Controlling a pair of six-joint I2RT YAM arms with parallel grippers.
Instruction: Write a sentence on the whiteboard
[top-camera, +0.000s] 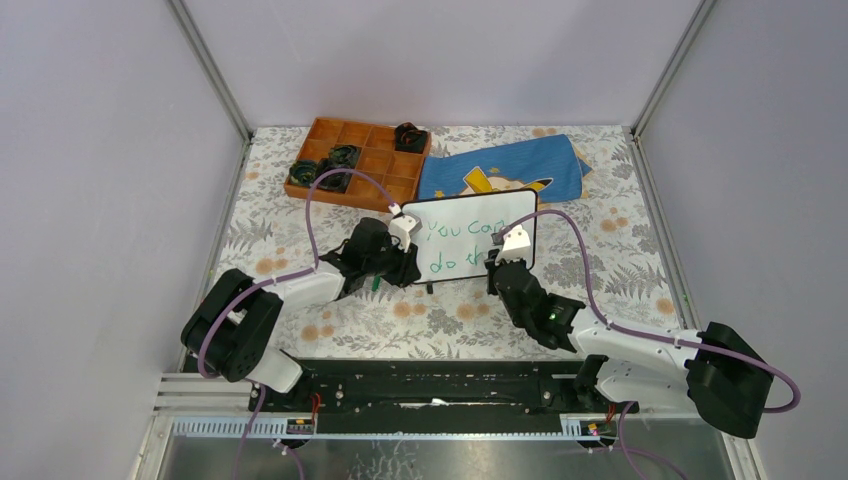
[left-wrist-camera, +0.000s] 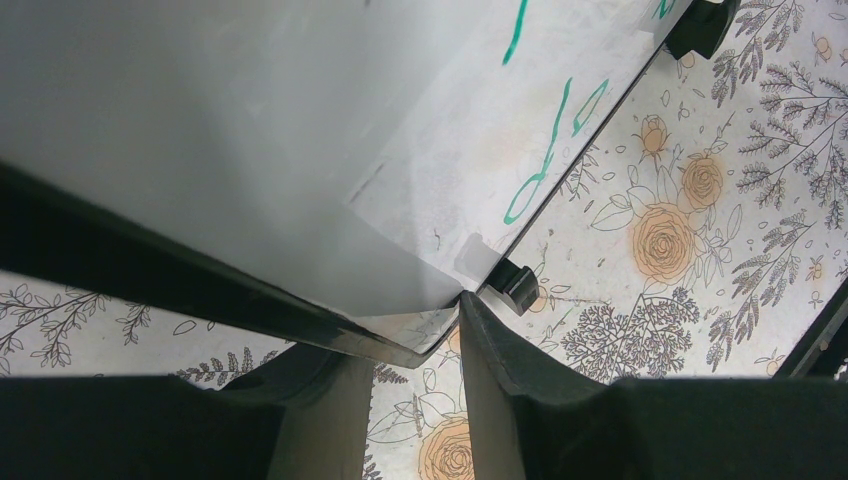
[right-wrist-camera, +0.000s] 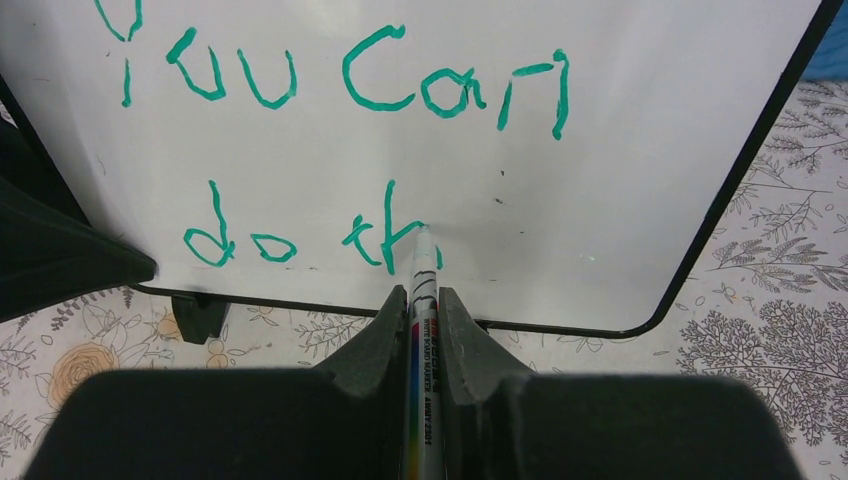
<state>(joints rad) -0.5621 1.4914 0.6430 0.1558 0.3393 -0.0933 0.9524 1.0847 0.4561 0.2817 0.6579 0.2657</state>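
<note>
Top: small black-framed white whiteboard (top-camera: 470, 225) stands mid floral-print counter (top-camera: 440, 320), with the left gripper (top-camera: 408, 262) and right gripper (top-camera: 497, 256) flanking it.
Left wrist: jaws look nipped on the board's lower corner, presumably bracing it against pen pressure.
Right wrist: jaws clamped tight on a white marker pen (right-wrist-camera: 422, 270), tip touching the green handwritten sentence (right-wrist-camera: 350, 90). It reads "You can do th", so it's unfinished.

whiteboard (top-camera: 470, 235) stands mid-worktop (top-camera: 440, 320). tray (top-camera: 375, 160) at far-left corner, cloth (top-camera: 500, 170) right of it along far edge, just behind whiteboard. left jaws on its lower-left corner; right jaws in front, marker (right-wrist-camera: 420, 330) tip touching it.
</note>
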